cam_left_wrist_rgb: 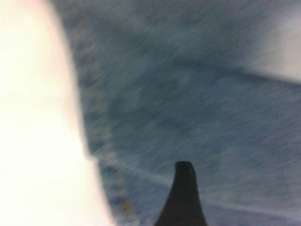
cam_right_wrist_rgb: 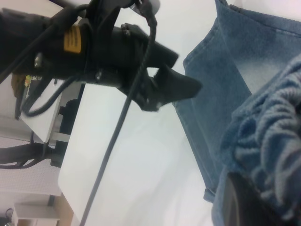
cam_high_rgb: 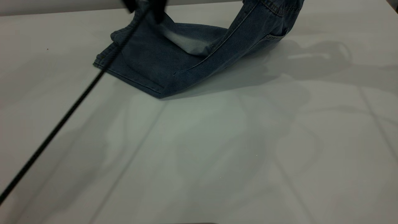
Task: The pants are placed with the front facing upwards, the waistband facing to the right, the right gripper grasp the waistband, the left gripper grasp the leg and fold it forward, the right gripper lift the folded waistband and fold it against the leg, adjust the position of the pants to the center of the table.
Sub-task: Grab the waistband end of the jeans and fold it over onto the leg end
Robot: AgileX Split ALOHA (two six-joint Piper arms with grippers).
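We see the right gripper (cam_right_wrist_rgb: 244, 197) only in its own wrist view, as one dark finger (cam_right_wrist_rgb: 237, 205) pressed against the gathered, ruffled waistband (cam_right_wrist_rgb: 270, 141); the bunched denim sits tight against it, so we read it as clamped on the waistband. In the exterior view the waistband (cam_high_rgb: 279, 6) is lifted off the counter (cam_high_rgb: 217, 155) and runs out of the top of the picture, so the gripper itself is cut off there.

From that raised end the pants (cam_high_rgb: 174, 59) slope down and away toward the left gripper (cam_high_rgb: 146, 7), their hem and lower leg lying flat on the counter. They are blue denim with tan stitching, a pale faded patch on the leg and a pocket seam near the lifted end.

The left gripper hangs over the leg end of the pants, close to the cloth; the right wrist view shows it (cam_right_wrist_rgb: 181, 87) just off the denim edge with white counter beneath. Its own view shows one dark fingertip (cam_left_wrist_rgb: 183, 188) against blurred denim. Its fingers are apart. A thin black cable (cam_high_rgb: 62, 121) slants from it across the counter.
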